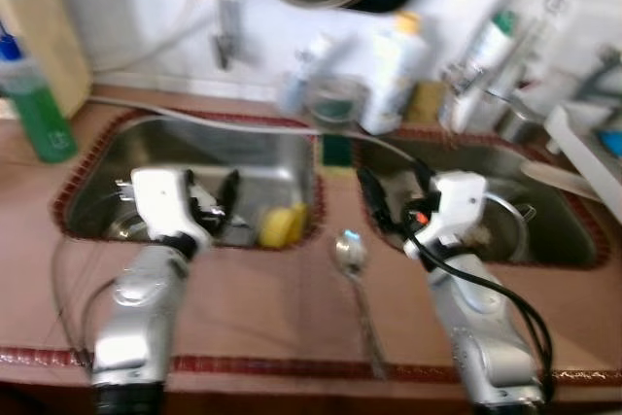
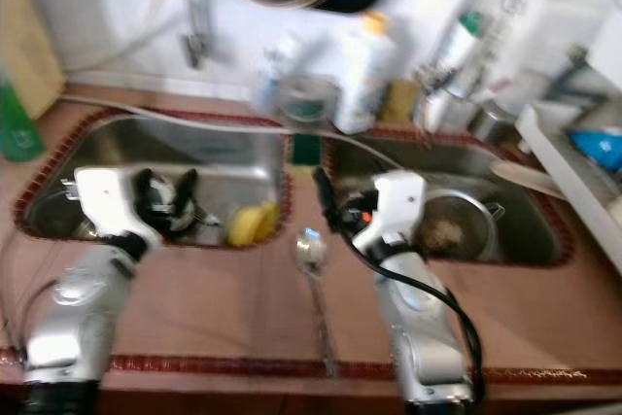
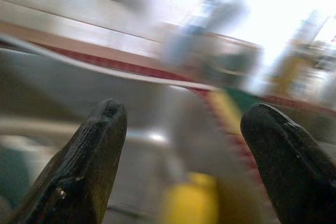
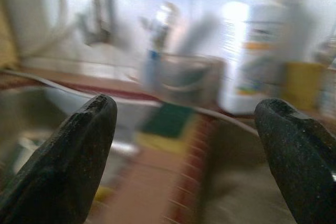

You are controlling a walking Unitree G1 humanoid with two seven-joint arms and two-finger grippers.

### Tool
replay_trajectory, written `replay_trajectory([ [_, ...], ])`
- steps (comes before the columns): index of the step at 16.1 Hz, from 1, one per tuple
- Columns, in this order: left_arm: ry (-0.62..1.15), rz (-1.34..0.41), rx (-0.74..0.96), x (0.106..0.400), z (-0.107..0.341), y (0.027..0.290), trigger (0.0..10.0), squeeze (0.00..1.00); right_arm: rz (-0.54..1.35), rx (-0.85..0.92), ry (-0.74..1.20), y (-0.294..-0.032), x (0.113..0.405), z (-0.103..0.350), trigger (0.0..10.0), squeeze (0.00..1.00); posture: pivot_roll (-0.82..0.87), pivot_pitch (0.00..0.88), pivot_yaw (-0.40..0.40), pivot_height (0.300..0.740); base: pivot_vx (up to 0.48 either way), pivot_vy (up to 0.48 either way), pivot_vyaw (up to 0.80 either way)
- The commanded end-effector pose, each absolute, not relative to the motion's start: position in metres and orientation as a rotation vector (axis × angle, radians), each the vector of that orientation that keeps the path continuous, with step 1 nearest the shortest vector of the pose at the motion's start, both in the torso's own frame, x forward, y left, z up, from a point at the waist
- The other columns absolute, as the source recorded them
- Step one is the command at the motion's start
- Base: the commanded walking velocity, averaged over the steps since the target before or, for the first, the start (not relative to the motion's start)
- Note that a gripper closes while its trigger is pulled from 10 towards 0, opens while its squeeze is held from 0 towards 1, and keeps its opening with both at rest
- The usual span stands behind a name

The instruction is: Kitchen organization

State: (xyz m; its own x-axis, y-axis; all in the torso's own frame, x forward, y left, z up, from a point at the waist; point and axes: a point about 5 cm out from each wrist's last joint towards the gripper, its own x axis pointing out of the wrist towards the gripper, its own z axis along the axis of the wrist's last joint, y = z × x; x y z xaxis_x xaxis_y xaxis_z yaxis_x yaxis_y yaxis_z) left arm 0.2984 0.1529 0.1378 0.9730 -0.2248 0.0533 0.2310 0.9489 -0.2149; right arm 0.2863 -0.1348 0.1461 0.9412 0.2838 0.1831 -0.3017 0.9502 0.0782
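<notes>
Barely started imo: both claws, left claw [image 1: 212,203] and right claw [image 1: 394,193], spread and empty mid-frame; spoon [image 1: 352,252] lying on the bench [image 1: 272,308], yellow sponge [image 1: 283,224] in the left sink [image 1: 194,148].

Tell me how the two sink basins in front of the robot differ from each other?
The left basin holds a yellow sponge near its front right corner; the right basin holds a round metal pot. The left gripper hovers open over the left basin, the right gripper open over the right basin's near edge. Both basins are steel, sunk into the same brown counter.
</notes>
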Motion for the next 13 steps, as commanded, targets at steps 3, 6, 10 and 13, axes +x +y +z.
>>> replay_trajectory([
  [3, -0.035, -0.228, -0.205, 0.2972, 0.1422, 0.1573, 10.0, 0.00, 0.308, 0.110, -0.191, -0.1327, 0.2880, 0.1502, 10.0, 0.00, -0.01, 0.000, -0.079, 0.740, 0.000, 0.000, 0.00],
  [6, -0.025, -0.237, -0.213, 0.2961, 0.1411, 0.1556, 10.0, 0.00, 0.314, 0.109, -0.191, -0.1321, 0.2882, 0.1499, 10.0, 0.00, -0.01, 0.000, -0.079, 0.740, 0.000, 0.000, 0.00],
  [10, -0.015, -0.243, -0.208, 0.2950, 0.1399, 0.1547, 10.0, 0.00, 0.326, 0.112, -0.188, -0.1298, 0.2883, 0.1489, 10.0, 0.00, -0.01, 0.000, -0.079, 0.740, 0.000, 0.000, 0.00],
  [13, -0.004, -0.248, -0.194, 0.2951, 0.1390, 0.1533, 10.0, 0.00, 0.329, 0.111, -0.187, -0.1292, 0.2882, 0.1482, 10.0, 0.00, -0.01, 0.000, -0.078, 0.740, 0.000, 0.000, 0.00],
])
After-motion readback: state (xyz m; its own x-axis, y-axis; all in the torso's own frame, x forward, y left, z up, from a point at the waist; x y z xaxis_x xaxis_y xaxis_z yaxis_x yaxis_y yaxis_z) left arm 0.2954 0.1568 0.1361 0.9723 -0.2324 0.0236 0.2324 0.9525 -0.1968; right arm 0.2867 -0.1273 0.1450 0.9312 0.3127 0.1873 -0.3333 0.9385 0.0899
